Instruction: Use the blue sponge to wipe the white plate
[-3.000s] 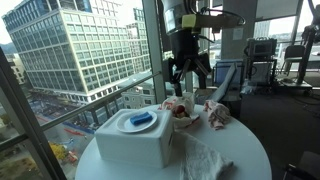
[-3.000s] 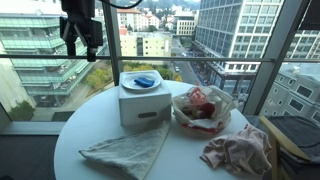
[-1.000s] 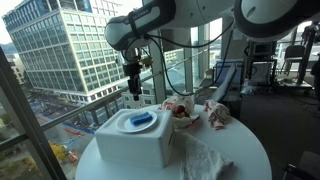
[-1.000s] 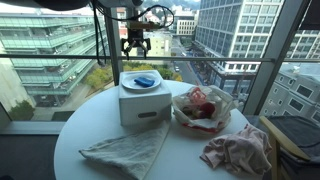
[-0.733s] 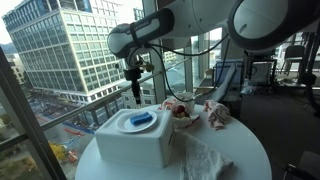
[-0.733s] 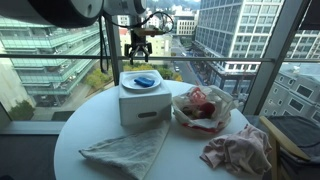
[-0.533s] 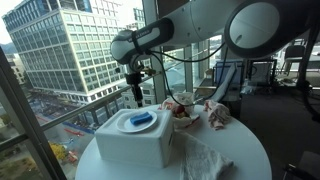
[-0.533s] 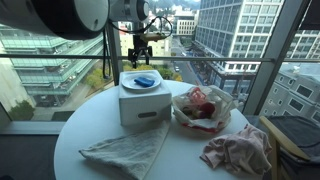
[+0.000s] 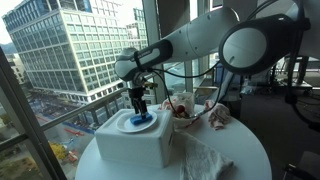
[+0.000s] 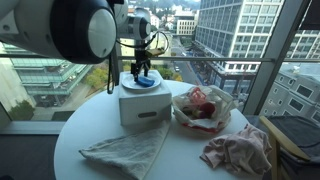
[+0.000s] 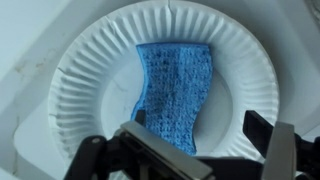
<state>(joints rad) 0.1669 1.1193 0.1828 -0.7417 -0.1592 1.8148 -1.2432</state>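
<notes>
One piece to grip here — the blue sponge (image 11: 175, 95), lying flat in the well of the white plate (image 11: 80, 90), roughly centred, wavy along its left edge in the wrist view. Sits with the plate on top of a white box (image 9: 135, 150) on the round table (image 9: 250, 150), as shown in both exterior views. Looks light, soft and porous: likely to squash under a pinch rather than slip, so little force called for. Best taken across its short width, near the middle, with the long sides between the pads. Worth minding the plate too — thin fluted paper by the look of it, probably light enough to slide or lift along with the sponge if dragged hard. Directly above, close over the sponge but not visibly touching it, the gripper (image 11: 185, 150) with fingers spread wide, one at each side of the lower frame in the wrist view, nothing between them. Appears lined up to straddle the sponge's width on a straight descent. Elsewhere on the table: a grey cloth (image 10: 125, 150), a crumpled pink cloth (image 10: 235, 150) and a bag of something red (image 10: 200, 105), all apart from the box.
</notes>
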